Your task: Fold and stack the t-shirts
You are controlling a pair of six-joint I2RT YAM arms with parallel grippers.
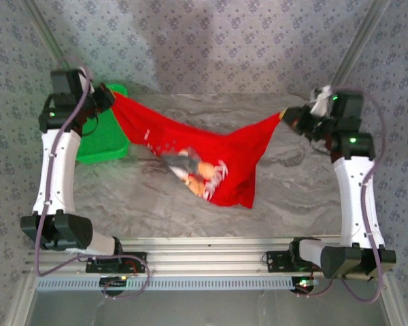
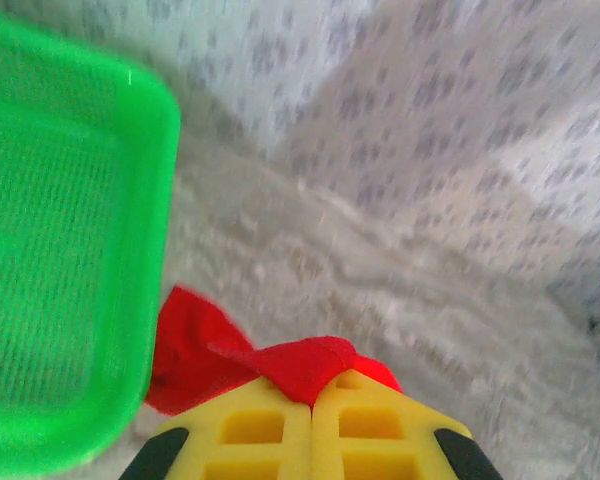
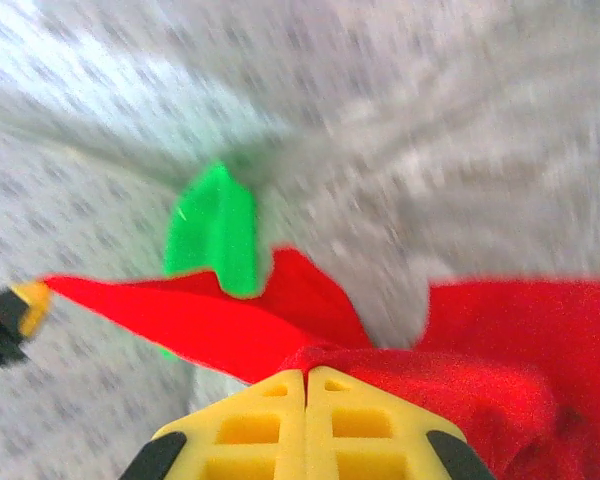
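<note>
A bright red t-shirt (image 1: 224, 153) hangs stretched above the table between my two grippers, sagging in the middle, where its tan bear print (image 1: 200, 173) is bunched. My left gripper (image 1: 107, 97) at the far left is shut on one corner of the t-shirt (image 2: 300, 365). My right gripper (image 1: 287, 117) at the far right is shut on the other end of the t-shirt (image 3: 480, 390). In each wrist view the yellow fingers (image 2: 250, 425) (image 3: 250, 420) press together with red cloth pinched at their tips. The shirt's lowest fold (image 1: 234, 197) touches the table.
A green mesh basket (image 1: 102, 139) sits at the back left of the grey marbled table (image 1: 292, 190), right under my left gripper; its rim (image 2: 155, 200) is well below the fingers. The basket (image 3: 215, 230) also appears past the stretched cloth in the right wrist view.
</note>
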